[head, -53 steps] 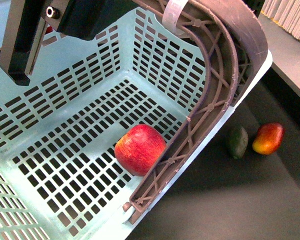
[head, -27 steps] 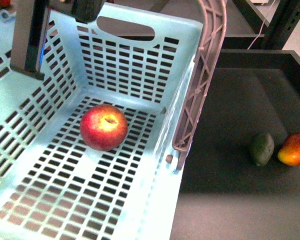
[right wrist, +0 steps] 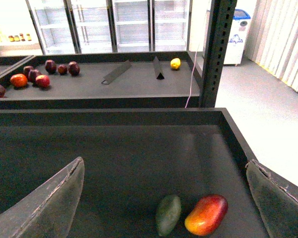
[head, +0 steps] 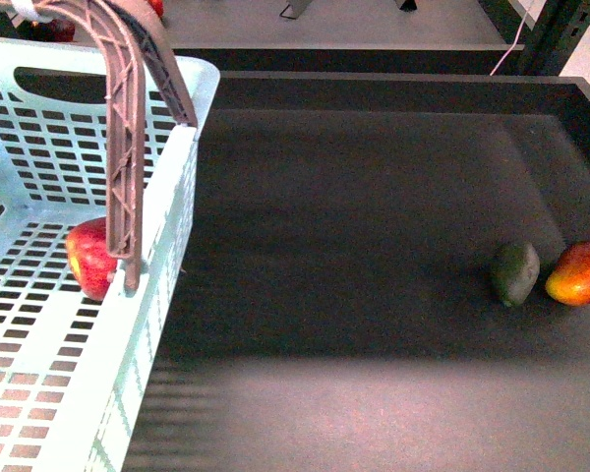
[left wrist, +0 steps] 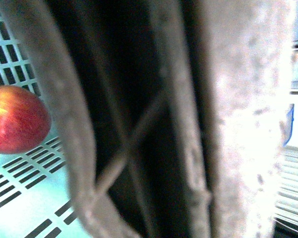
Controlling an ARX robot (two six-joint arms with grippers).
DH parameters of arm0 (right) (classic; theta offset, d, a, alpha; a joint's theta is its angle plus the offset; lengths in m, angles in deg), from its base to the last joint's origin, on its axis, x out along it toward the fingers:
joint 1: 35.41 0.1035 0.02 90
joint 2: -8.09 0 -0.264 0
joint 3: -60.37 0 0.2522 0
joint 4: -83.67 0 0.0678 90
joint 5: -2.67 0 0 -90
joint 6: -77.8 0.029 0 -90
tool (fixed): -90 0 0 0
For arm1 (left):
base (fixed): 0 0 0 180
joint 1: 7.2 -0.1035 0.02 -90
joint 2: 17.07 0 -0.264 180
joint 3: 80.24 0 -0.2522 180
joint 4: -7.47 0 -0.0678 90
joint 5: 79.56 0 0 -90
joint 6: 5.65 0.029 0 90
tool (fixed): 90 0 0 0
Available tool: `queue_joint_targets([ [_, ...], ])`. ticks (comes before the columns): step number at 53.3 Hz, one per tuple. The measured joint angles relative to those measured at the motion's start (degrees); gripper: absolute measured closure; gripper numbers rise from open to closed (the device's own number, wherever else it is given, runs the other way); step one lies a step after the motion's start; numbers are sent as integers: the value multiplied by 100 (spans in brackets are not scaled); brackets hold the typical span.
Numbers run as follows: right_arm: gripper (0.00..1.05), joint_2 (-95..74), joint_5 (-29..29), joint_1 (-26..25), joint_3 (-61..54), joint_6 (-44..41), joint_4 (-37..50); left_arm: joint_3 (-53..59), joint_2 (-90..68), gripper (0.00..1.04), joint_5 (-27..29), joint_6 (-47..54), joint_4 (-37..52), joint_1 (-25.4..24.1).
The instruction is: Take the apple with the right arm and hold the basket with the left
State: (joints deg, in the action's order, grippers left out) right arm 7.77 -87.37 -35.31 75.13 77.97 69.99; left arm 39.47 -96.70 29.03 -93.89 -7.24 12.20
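Observation:
The red apple (head: 90,258) lies on the slotted floor of the pale mint basket (head: 167,285) at the left of the front view, partly hidden behind the brown lattice handle (head: 123,147). In the left wrist view the apple (left wrist: 15,119) shows beside the handle (left wrist: 154,129), which fills the frame; my left gripper is shut on that handle and its fingers are hidden. My right gripper (right wrist: 169,198) is open and empty above the dark tray, with its fingers (right wrist: 49,203) on either side of the view. Neither arm shows in the front view.
A dark green oval fruit (head: 514,272) and a red-and-yellow mango-like fruit (head: 578,272) lie together at the right of the dark tray (head: 374,197); they also show in the right wrist view, the green one (right wrist: 168,214) beside the red-and-yellow one (right wrist: 206,214). A far shelf holds several red fruits (right wrist: 35,77).
The basket has shifted far to the left in the front view, with the apple now against its right wall behind the handle. The left arm has left the view.

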Motion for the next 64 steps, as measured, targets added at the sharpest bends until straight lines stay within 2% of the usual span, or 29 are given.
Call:
queue_joint_targets([
  [13, 9, 0, 2, 0, 0, 0, 0, 361, -166, 91, -472, 125, 466, -315],
  [36, 9, 0, 2, 0, 0, 0, 0, 555, -1014, 91, -393, 77, 1464, -782],
  [64, 9, 2, 2, 0, 0, 0, 0, 1222, -1390, 91, -393, -356, 1757, -625],
])
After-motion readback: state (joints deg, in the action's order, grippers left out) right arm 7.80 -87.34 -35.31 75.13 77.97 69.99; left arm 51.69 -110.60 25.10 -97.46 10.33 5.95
